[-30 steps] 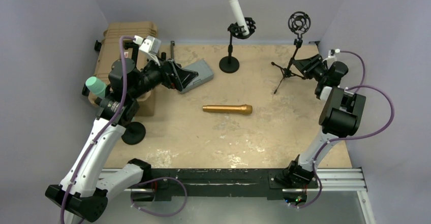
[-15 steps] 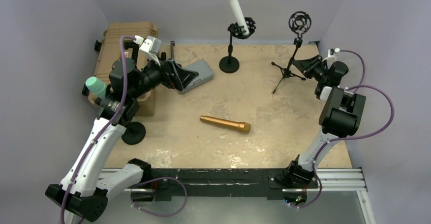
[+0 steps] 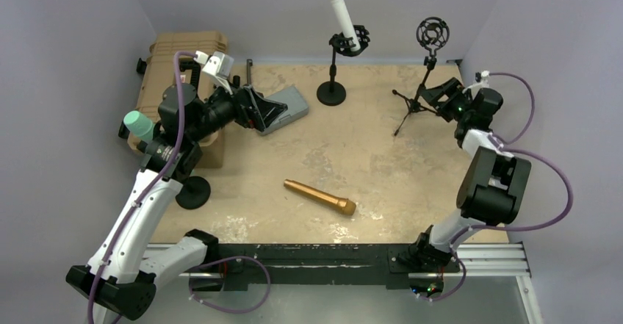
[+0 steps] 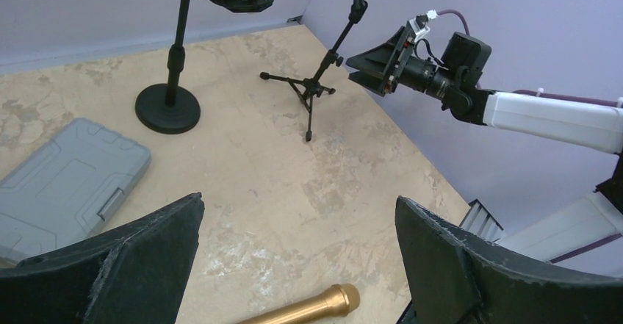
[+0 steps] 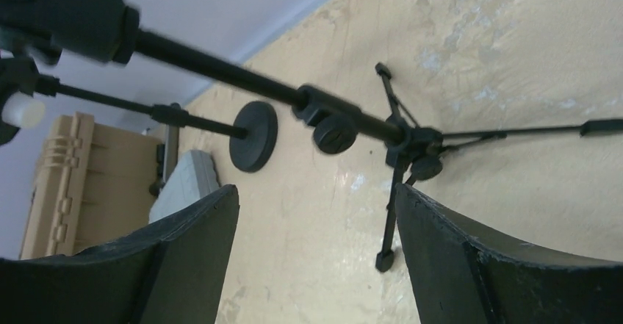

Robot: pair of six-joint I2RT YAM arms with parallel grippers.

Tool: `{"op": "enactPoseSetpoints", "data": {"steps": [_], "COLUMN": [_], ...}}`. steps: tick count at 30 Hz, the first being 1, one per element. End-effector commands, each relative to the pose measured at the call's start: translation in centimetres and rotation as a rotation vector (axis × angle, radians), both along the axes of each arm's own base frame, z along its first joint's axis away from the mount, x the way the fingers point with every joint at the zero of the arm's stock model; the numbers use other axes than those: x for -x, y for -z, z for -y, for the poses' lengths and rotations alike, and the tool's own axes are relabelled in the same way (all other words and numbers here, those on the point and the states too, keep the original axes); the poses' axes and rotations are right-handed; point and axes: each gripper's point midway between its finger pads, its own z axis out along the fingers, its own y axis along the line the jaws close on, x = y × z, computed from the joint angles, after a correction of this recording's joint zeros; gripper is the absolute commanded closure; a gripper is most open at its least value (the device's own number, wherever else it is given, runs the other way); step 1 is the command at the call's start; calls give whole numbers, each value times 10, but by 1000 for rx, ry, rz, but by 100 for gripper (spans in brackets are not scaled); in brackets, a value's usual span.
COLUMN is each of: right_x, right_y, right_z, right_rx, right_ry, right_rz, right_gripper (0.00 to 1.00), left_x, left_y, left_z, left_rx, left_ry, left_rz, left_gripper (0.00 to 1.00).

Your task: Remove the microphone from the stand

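The gold microphone [image 3: 319,195] lies loose on the table [image 3: 411,192] at about 6 o'clock from its middle, well apart from both stands. The shock mount [image 3: 432,32] of the tripod stand [image 3: 415,103] at 2 o'clock is empty, so I judge this removal done. A white microphone [image 3: 341,12] sits tilted in the round-base stand [image 3: 331,92] at 12 o'clock. If it is next, grasp its body above the clip and pull along its own axis, so the stand does not tip. The right gripper [image 3: 433,92], at 2 o'clock just beside the tripod's pole, has wide, empty jaws on a folded arm. The left gripper [image 3: 278,111], at 10 o'clock over the grey case [image 3: 294,103], points toward the middle, jaws also wide and empty.
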Motion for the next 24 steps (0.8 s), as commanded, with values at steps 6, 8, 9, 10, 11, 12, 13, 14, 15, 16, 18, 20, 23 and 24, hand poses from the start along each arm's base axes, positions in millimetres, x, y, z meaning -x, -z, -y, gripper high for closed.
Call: {"op": "enactPoseSetpoints", "data": {"steps": [6,8,9,10,11,12,13,14,15,16,18,20,23,24], "right_x": [84,121,140,160,181,202,224,244,263,278,310,332,358,364], "right_y": [28,30,27,24,22,21,19,20,22,23,27,44,70,76], "right_z": [-172,-227,-252,-276,-299,-320,-341,-359,-374,-388,-415,-437,-464,-470], "right_rx": [131,112,101,87,77,68,64,67,75,75,71,94,150,171], "right_ry": [-313,-465,-536,-617,-692,-768,-847,-919,-984,-1037,-1141,-1209,-1278,-1290], "right_rz": [-171,-176,-171,-165,-159,-157,-155,-166,-175,-179,-188,-227,-271,-273], "right_gripper": [31,36,38,41,44,47,49,50,54,57,63,64,66,66], "left_x": [1,0,0,0,-1,-1,-1,-2,-2,-2,-2,-2,-6,-7], "left_y": [-8,-8,-7,-7,-7,-7,-8,-8,-8,-7,-7,-7,-4,-3], "left_z": [5,4,3,2,1,0,-1,-2,-2,-3,-3,-4,-8,-10], "left_rx": [23,23,21,19,17,13,12,9,8,6,3,-2,-16,-22], "left_ry": [21,14,6,0,-6,-15,-19,-24,-26,-26,-28,-35,-63,-74], "left_rz": [26,25,24,25,26,26,31,31,32,32,33,36,40,40], "left_gripper": [0,0,0,0,0,0,0,0,0,0,0,0,0,0]}}
